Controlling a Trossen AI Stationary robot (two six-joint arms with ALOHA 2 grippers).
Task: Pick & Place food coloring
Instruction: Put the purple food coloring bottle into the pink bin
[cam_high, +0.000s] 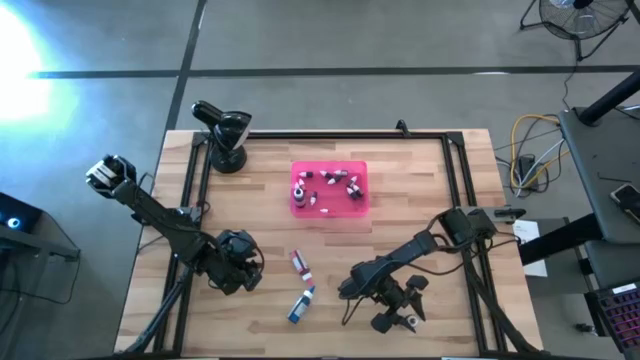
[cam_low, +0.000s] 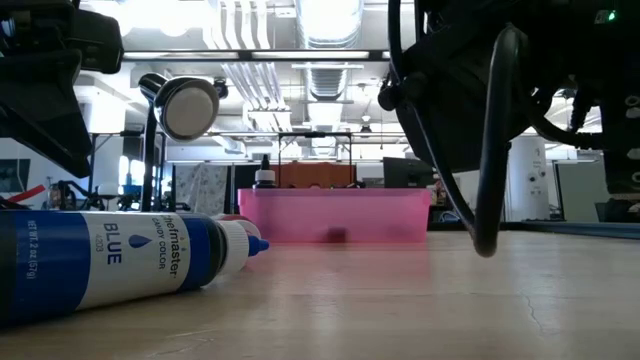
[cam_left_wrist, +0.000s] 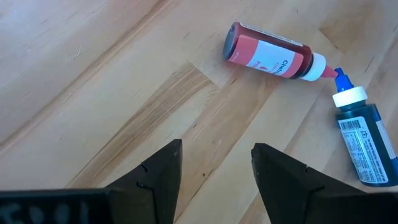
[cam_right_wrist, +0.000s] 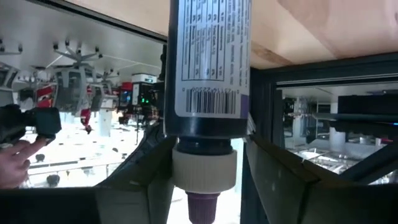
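Jaws spread on the left gripper (cam_high: 240, 268); two bottles, red (cam_high: 300, 264) and blue (cam_high: 301, 304), lie just ahead. The right gripper (cam_right_wrist: 205, 180) brackets a third bottle (cam_right_wrist: 208, 68), grip unclear. More sit in the tray (cam_high: 362, 203).

Left arm: reaches in from the table's left edge, bent at the elbow, wrist low over the near-left boards | left gripper (cam_high: 243, 272): fingers (cam_left_wrist: 160, 177) spread, nothing between them | right arm: folds in from the right edge, wrist low near the front | right gripper (cam_high: 400, 318): fingers (cam_right_wrist: 273, 171) flank a dark bottle (cam_right_wrist: 208, 68)
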